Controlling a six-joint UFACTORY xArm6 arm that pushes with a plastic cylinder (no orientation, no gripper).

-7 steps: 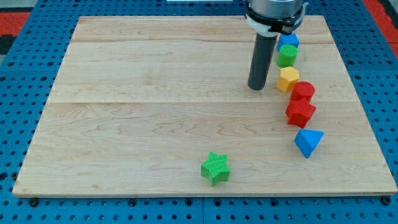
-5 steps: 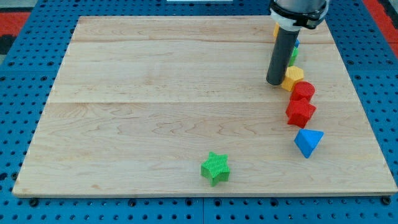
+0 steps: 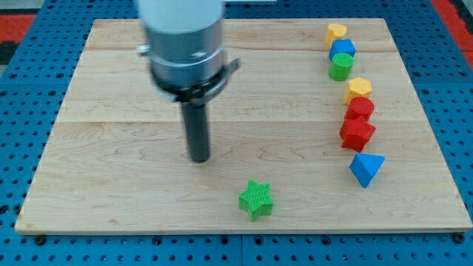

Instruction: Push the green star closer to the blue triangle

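My arm is a fat, shiny grey tube with a dark ring at its bottom, and a thin black rod sticks down to my tip [image 3: 199, 157].

Blocks on board: two green [image 3: 256, 199] [image 3: 341, 66], two red [image 3: 360, 108] [image 3: 358, 134], two yellow [image 3: 335, 32] [image 3: 358, 89], two blue [image 3: 342, 49] [image 3: 366, 168]. Eight total.

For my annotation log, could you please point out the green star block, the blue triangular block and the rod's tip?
green star block [image 3: 256, 199], camera view, centre of its ridged top face.
blue triangular block [image 3: 366, 168], camera view, middle of its top face.
my tip [image 3: 199, 158], camera view, the rod's very end, up-left of the star.
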